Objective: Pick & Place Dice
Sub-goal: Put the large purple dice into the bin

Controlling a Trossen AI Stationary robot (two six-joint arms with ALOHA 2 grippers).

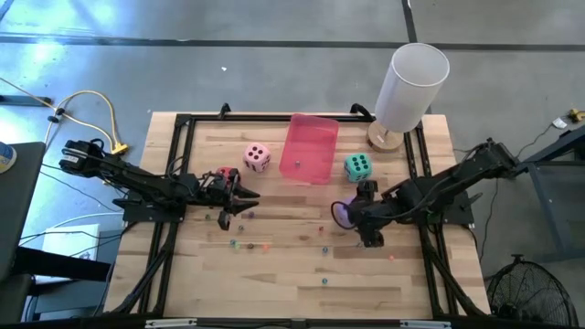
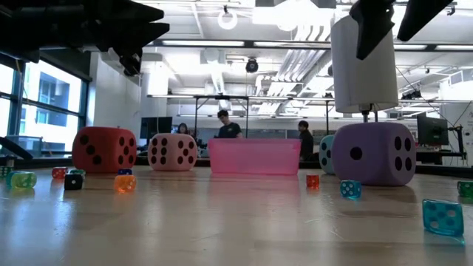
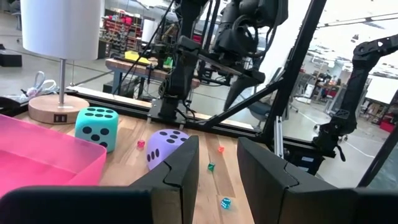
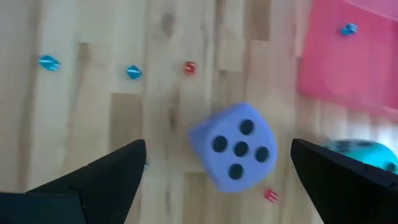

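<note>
Four dice rest on the wooden table. The purple die lies under my open right gripper, whose fingers stand wide on either side, above it and clear of it; in the low view it sits flat on the table. The teal die is beside the pink tray. The pink die sits left of the tray. The red die is partly hidden behind my left gripper, which is open and empty, and points toward the table's right.
A white lamp on a wooden base stands at the far right corner. Tiny coloured dice are scattered over the near half of the table. One small die lies in the tray. A black frame edges the table. People stand in the room behind.
</note>
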